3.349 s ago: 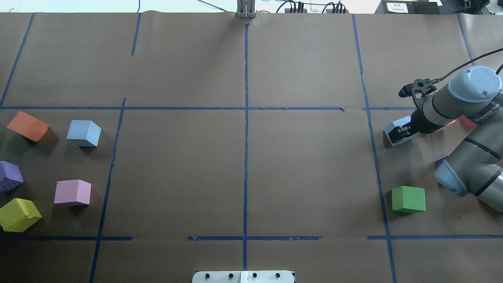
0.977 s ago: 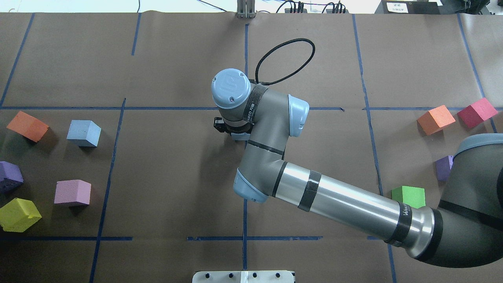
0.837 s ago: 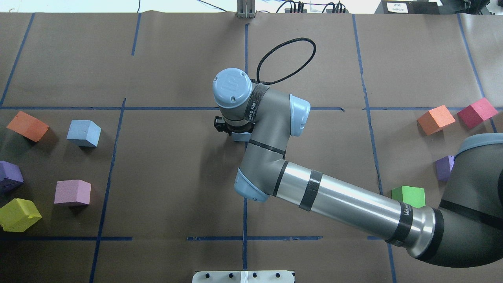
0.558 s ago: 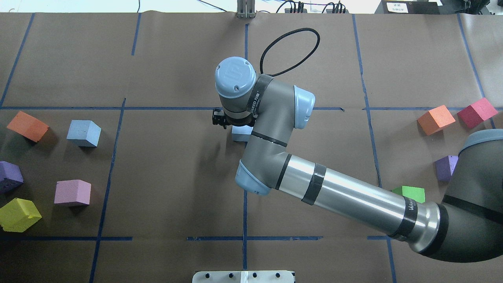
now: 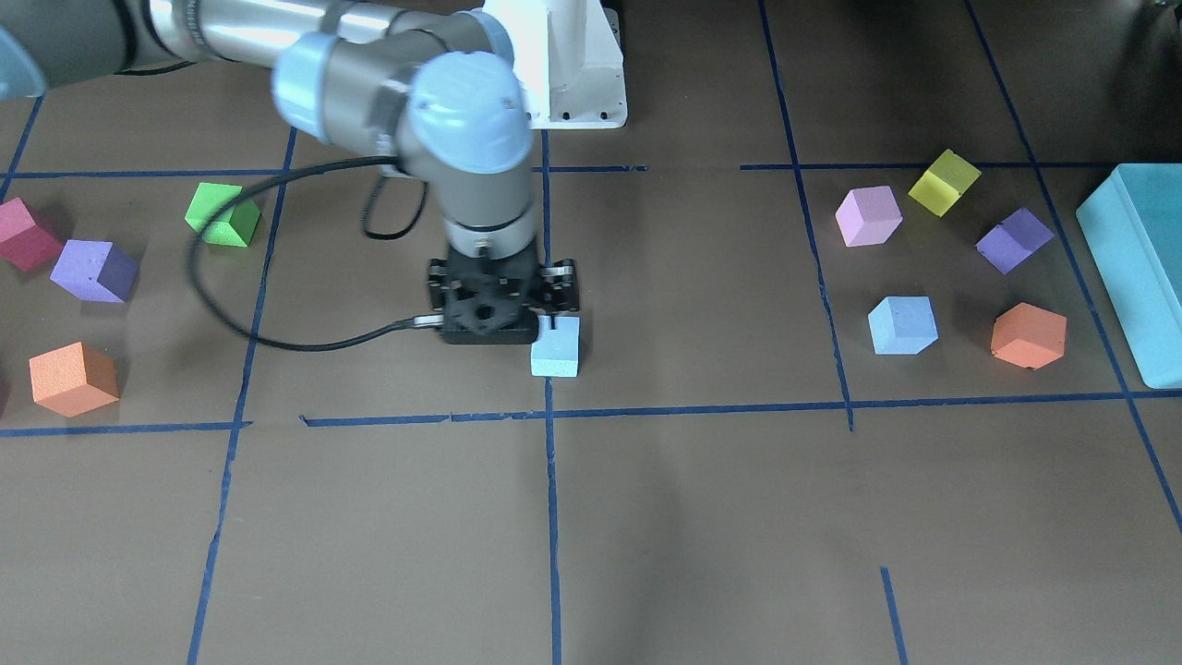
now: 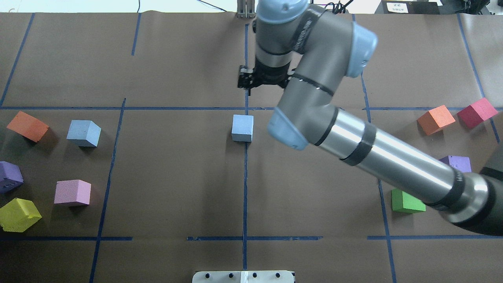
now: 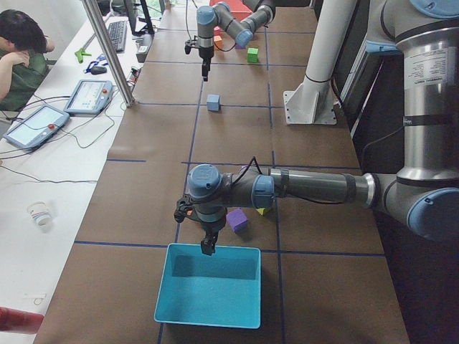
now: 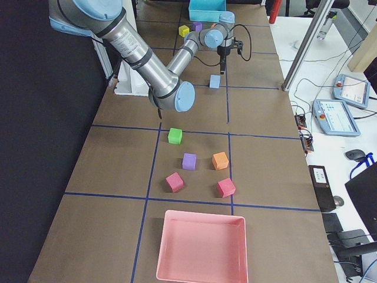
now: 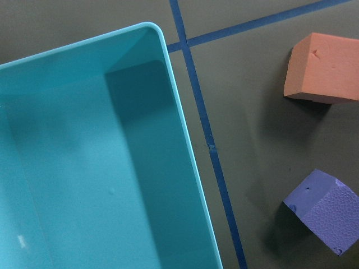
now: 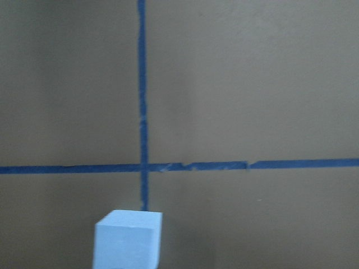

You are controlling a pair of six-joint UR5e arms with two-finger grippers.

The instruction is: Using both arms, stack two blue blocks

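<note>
One blue block (image 6: 242, 127) stands alone on the centre tape line; it also shows in the front view (image 5: 555, 348) and low in the right wrist view (image 10: 128, 238). The second blue block (image 6: 83, 133) sits at the table's left among other cubes. My right gripper (image 6: 262, 80) (image 5: 503, 309) is open and empty, raised above the table just beyond the centre block. My left gripper (image 7: 208, 247) shows only in the exterior left view, hanging over the teal box (image 7: 208, 287); I cannot tell whether it is open or shut.
Orange (image 6: 27, 125), purple (image 6: 10, 176), pink (image 6: 72, 192) and yellow (image 6: 19, 214) cubes lie at the left. Orange (image 6: 435, 119), red (image 6: 476, 112), purple (image 6: 456, 163) and green (image 6: 404, 202) cubes lie at the right. A pink tray (image 8: 203, 247) sits at the right end.
My right gripper carried the blue block from the right side to the table's centre, set it down, let go, and has risen away toward the far side.
</note>
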